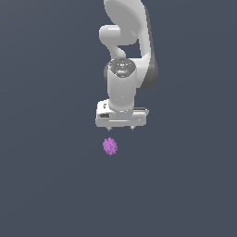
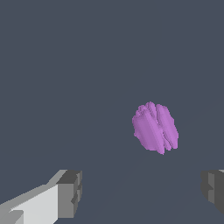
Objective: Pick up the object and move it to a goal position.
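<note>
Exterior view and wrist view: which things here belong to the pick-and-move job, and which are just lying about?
Part of the job:
- purple blob, not held
- gripper, open, fingers spread wide, apart from the blob

Lying about:
- nothing else shows, only the plain dark grey ground

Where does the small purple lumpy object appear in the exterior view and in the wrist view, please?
Exterior view: the purple object lies just below the gripper, slightly toward the exterior view's left, apart from it.
Wrist view: the purple object fills the mid-frame, ahead of the open fingers, untouched.
Shared landmark: the gripper's two fingertips.
</note>
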Available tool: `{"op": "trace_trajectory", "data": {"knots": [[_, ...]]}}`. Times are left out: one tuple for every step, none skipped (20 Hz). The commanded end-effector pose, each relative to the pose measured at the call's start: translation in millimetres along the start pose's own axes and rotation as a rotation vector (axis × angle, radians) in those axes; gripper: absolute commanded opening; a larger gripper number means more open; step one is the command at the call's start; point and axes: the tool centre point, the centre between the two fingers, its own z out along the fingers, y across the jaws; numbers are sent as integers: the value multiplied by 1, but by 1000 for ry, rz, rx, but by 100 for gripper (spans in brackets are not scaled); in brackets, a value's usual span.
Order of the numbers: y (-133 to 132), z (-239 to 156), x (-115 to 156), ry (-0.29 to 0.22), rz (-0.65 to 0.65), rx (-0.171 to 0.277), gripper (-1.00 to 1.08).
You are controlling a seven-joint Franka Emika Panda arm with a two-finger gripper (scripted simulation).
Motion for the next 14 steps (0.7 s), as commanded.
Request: {"op": "trace_trajectory", "data": {"knots": [[0, 0, 0, 0, 0, 0, 100], [0, 0, 0, 0, -1, 0, 100], [0, -1, 0, 0, -4, -2, 100], [1, -1, 0, 0, -9, -4, 100], [1, -2, 0, 0, -15, -6, 100], [1, -3, 0, 0, -23, -10, 100], [2, -4, 0, -1, -33, -14, 100], [3, -5, 0, -1, -42, -17, 100], [3, -6, -1, -1, -48, -19, 100], [4, -7, -1, -1, -53, -21, 100], [4, -7, -1, -1, -56, -22, 100], [4, -7, 0, -1, -57, -22, 100], [4, -7, 0, -1, -56, -22, 100], [4, -7, -1, -1, -54, -21, 100]]}}
